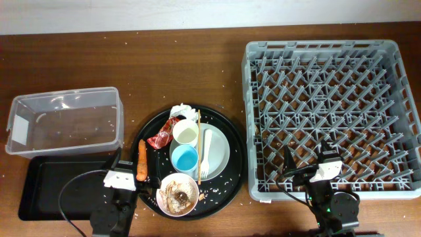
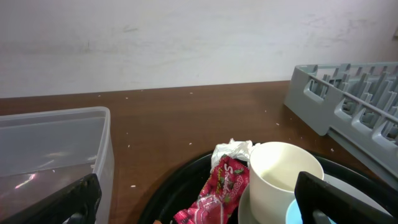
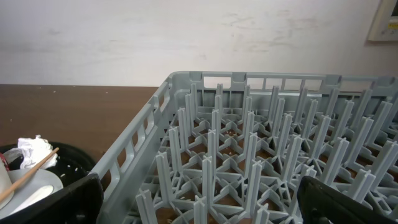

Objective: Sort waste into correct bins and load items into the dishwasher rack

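Observation:
On the round black tray (image 1: 227,191) a white plate (image 1: 217,153) carries a cream cup (image 1: 185,133), a light blue cup (image 1: 185,158), a white fork (image 1: 205,155) and chopsticks (image 1: 198,146). A white bowl (image 1: 177,195) holds brownish scraps. The red wrapper (image 1: 160,137), tissue (image 1: 182,112) and carrot (image 1: 141,160) lie at the tray's left. My left gripper (image 1: 125,164) is open and empty beside the carrot, facing the wrapper (image 2: 217,186) and cream cup (image 2: 283,171). My right gripper (image 1: 309,158) is open and empty over the grey rack's (image 1: 329,59) front pegs (image 3: 249,155).
The clear tub (image 1: 66,122) stands at the left, with the shallow black tray (image 1: 52,187) in front of it. White rice grains are scattered on the round tray and the wooden table. The rack holds nothing.

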Robot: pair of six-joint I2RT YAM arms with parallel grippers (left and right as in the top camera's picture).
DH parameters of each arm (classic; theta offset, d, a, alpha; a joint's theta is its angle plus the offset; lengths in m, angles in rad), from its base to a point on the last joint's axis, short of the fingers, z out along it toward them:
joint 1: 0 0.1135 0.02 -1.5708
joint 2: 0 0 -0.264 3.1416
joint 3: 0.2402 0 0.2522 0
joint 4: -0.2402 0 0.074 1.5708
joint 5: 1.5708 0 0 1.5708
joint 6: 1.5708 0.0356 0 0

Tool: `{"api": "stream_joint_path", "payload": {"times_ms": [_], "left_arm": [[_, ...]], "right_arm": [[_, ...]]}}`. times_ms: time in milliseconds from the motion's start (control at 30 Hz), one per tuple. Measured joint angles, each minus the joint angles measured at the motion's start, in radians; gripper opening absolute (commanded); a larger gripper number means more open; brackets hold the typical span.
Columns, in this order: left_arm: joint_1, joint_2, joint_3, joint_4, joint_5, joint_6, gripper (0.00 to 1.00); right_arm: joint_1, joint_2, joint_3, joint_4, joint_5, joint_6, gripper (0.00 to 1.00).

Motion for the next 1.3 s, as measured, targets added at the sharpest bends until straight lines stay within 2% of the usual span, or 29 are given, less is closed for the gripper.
{"api": "stream_joint_path", "payload": {"times_ms": [967, 1033, 1133, 1200, 1300], "left_arm": [[0.0, 0.0, 0.0, 0.004, 0.009, 0.0, 0.99], [0.0, 0.0, 0.0, 0.012, 0.061, 0.0, 0.99], [0.0, 0.0, 0.0, 0.068, 0.219, -0.005, 0.99], [0.0, 0.0, 0.006, 0.089, 0.3, -0.032, 0.99], [0.0, 0.003, 0.088, 0.014, 0.338, -0.063, 0.99]], "right_arm": [[0.0, 0.0, 0.0, 0.0, 0.0, 0.0, 0.99], [0.0, 0.0, 0.0, 0.0, -0.006, 0.002, 0.99], [0.0, 0.0, -0.001, 0.035, -0.072, 0.071, 0.99], [0.0, 0.0, 0.0, 0.069, -0.169, 0.152, 0.99], [-0.001, 0.002, 0.03, 0.043, -0.343, 0.274, 0.99]]}}
